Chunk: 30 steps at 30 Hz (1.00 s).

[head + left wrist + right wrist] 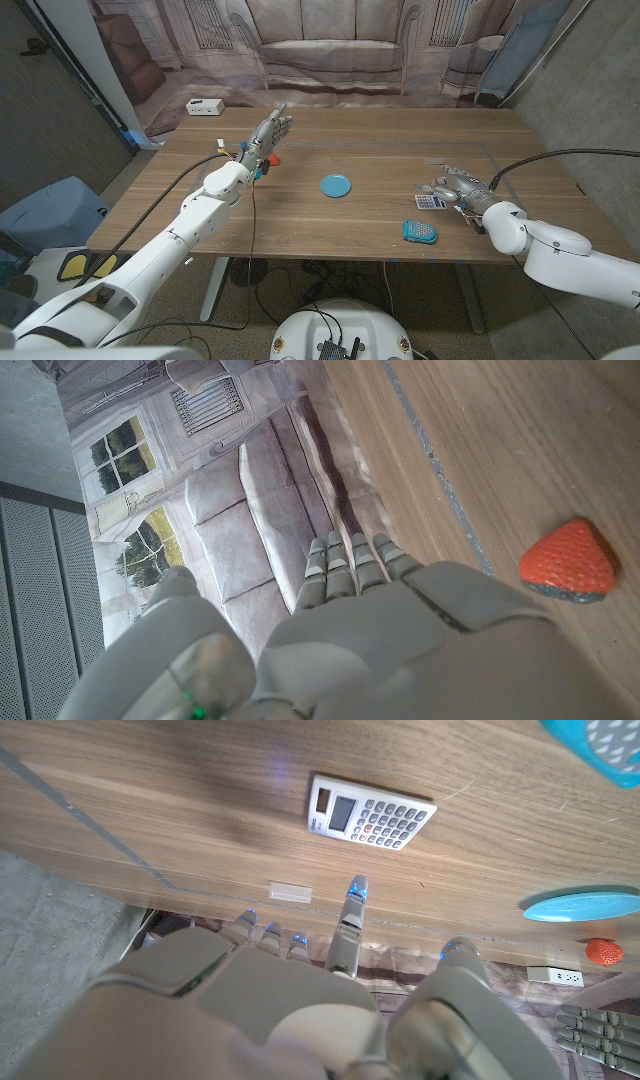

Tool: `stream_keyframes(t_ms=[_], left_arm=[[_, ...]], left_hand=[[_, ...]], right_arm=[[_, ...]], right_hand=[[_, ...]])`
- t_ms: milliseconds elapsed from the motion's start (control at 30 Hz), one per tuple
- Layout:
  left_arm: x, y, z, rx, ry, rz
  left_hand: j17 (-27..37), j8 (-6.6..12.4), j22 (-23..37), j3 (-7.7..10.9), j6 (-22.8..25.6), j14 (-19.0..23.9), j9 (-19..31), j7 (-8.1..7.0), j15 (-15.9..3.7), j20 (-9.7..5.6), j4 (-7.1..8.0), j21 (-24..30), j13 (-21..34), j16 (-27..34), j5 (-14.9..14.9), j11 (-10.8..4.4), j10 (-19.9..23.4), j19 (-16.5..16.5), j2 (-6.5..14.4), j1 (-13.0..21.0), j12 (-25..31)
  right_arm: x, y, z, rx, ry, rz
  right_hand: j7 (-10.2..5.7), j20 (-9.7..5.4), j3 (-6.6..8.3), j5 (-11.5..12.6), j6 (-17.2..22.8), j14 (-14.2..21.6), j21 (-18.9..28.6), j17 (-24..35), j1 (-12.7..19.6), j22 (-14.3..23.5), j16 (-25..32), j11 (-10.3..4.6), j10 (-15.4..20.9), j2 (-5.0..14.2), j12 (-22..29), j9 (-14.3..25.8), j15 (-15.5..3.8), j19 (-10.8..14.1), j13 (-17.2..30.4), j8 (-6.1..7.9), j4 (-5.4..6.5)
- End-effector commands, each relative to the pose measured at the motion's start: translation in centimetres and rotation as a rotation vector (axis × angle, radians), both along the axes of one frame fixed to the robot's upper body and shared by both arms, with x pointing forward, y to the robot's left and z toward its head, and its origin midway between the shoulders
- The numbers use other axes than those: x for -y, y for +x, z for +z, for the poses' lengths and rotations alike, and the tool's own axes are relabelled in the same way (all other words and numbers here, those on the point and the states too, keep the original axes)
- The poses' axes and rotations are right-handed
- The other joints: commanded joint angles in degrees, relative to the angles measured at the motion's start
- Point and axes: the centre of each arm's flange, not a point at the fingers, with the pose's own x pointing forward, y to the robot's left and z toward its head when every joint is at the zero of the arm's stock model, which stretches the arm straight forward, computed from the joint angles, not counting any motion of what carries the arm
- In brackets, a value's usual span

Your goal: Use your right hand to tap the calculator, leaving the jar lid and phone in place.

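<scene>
- While the left robot hand (270,133) stands raised with fingers spread, holding nothing, far across the table (370,230), the right robot hand (452,186) hovers just beside the calculator (430,202).
- Right robot hand: one finger (351,910) stretched out, the rest extended too, nothing held; in the right wrist view its tip points at the calculator (370,816) but sits short of it.
- Calculator: on the table's right side, just inboard of the right robot hand, long axis running roughly crosswise to the pointing finger.
- Phone (419,232) lies near the front edge; lid (335,185) sits mid-table.
- Next, likely: a short reach forward and down, keeping off the phone.
</scene>
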Motion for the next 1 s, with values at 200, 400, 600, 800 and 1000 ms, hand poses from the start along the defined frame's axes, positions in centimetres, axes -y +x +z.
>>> stream_keyframes(t_ms=[200, 400, 600, 800, 1000], left_arm=[[0.0, 0.3, 0.3, 0.001, 0.000, -0.007], [0.1, 0.6, 0.4, -0.002, 0.004, -0.011], [0.1, 1.0, 0.5, -0.006, 0.010, -0.018], [0.1, 1.2, 0.5, -0.008, 0.008, -0.021], [0.1, 1.4, 0.5, -0.010, 0.008, -0.022]], left_hand=[[0.07, -0.04, 0.12, 0.10, 0.25, 0.07, 0.17, -0.23, 0.00, 0.36, -0.28, -0.17, 0.25, 0.03, -0.13, -0.12, 0.31, -0.15, 0.69, -0.03, 0.04], [0.07, -0.06, 0.12, 0.08, 0.19, 0.07, 0.17, -0.25, -0.11, 0.38, -0.33, -0.16, 0.25, 0.03, -0.13, -0.01, 0.41, -0.14, 0.71, -0.04, 0.08], [0.07, -0.04, 0.12, 0.08, 0.25, 0.06, 0.17, -0.27, -0.07, 0.40, -0.36, -0.16, 0.25, 0.02, -0.13, 0.15, 0.36, -0.15, 0.73, -0.06, 0.05], [0.07, -0.05, 0.12, 0.07, 0.24, 0.07, 0.17, -0.16, -0.06, 0.40, -0.42, -0.16, 0.25, 0.02, -0.13, -0.18, 0.39, -0.16, 0.76, -0.07, 0.06], [0.07, 0.01, 0.12, 0.06, 0.41, 0.24, 0.17, -0.62, -0.13, 0.76, -0.47, -0.14, 0.25, 0.08, -0.13, -0.08, 0.42, -0.12, 0.79, -0.10, 0.07]], right_arm=[[0.0, -0.9, 1.1, 0.054, -0.002, 0.000], [-0.2, -1.4, 1.6, 0.079, -0.007, -0.003], [-0.5, -1.6, 1.9, 0.095, -0.007, -0.002], [-0.5, -1.9, 1.6, 0.146, 0.022, 0.015], [-0.3, -2.0, 1.5, 0.184, 0.065, 0.041]], right_hand=[[0.29, -0.18, 0.17, -0.28, -0.53, -11.90, 0.44, 0.12, 0.70, 0.09, 0.46, 0.38, -0.94, 0.32, 0.30, 0.13, 0.36, -6.27, 0.16, -0.27, -0.42], [0.33, -0.23, 0.26, -0.31, -0.51, -11.77, 0.88, 0.11, 0.85, 0.09, 0.48, 0.48, -0.84, 0.37, 0.29, 0.14, 0.39, -4.98, 0.17, -0.26, -0.55], [0.37, -0.34, 0.31, -0.34, -0.61, -11.46, 1.00, 0.10, 0.94, 0.09, 0.57, 0.45, -0.73, 0.38, 0.30, 0.14, 0.37, -4.50, 0.17, -0.30, -0.64], [0.20, 0.01, 0.52, -0.40, -2.82, -9.89, 1.23, 0.07, 1.32, 0.08, 1.09, 0.55, 0.76, 0.49, 0.75, 0.15, 0.57, -3.40, 0.15, -0.98, -0.94], [-1.15, 1.17, 1.12, -0.60, -10.60, -7.40, 1.46, -0.09, 2.66, 0.02, 1.57, 0.60, 4.23, 0.49, 1.28, 0.05, 0.18, -0.98, 0.04, -2.29, -1.99]])
